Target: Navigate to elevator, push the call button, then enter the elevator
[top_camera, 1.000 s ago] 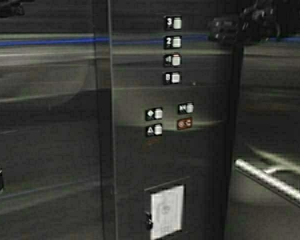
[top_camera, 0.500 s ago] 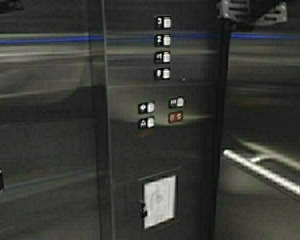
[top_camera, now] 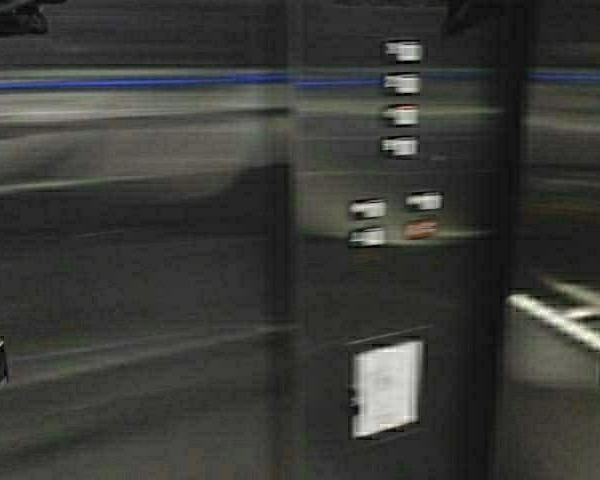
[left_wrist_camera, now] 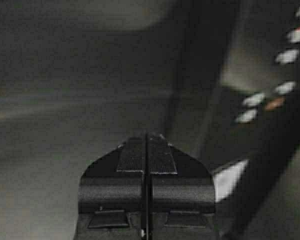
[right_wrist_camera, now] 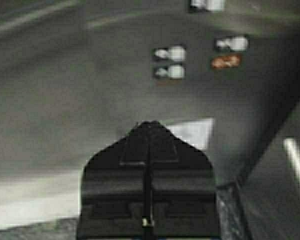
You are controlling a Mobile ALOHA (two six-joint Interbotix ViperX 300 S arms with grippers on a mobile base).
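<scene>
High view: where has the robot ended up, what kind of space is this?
Most likely inside an elevator car: brushed steel walls, a button panel with a stacked column of floor buttons, and a handrail on the side wall.

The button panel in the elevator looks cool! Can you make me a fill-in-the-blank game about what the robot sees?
1. The button panel has a top column of ____ buttons.
2. The handrail is on the robot's ____ side.
3. Both the left gripper and the right gripper are ____.
4. The white card sits ____ the buttons.

Missing words: four; right; shut; below
</scene>
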